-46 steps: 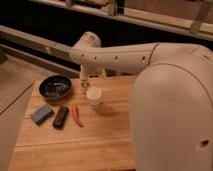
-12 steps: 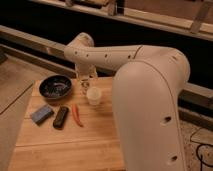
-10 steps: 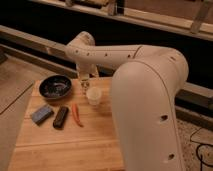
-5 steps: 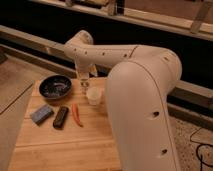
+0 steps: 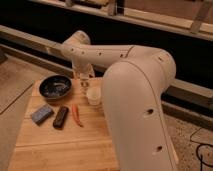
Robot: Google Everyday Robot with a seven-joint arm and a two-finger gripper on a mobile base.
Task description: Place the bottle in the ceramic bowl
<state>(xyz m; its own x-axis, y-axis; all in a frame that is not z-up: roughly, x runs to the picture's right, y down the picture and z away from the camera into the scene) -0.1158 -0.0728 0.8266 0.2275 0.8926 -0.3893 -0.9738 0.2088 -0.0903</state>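
The bottle [image 5: 93, 96], a short cream-white cylinder, stands upright on the wooden table [image 5: 65, 150], right of the ceramic bowl [image 5: 55, 86]. The bowl is dark and glossy with pale speckles inside, and sits at the table's back left. My gripper [image 5: 84, 80] hangs fingers-down between the bowl and the bottle, just above and behind the bottle's left side. It is open and holds nothing. My large white arm fills the right half of the view.
In front of the bowl lie a blue block [image 5: 41, 114], a black rectangular block [image 5: 61, 116] and a red chili pepper [image 5: 76, 115]. A dark ledge and rail run behind the table. The table's left edge drops to the floor.
My arm's big white link has swung a little left in the view. The gripper stays over the gap between bowl and bottle. The objects have not moved.
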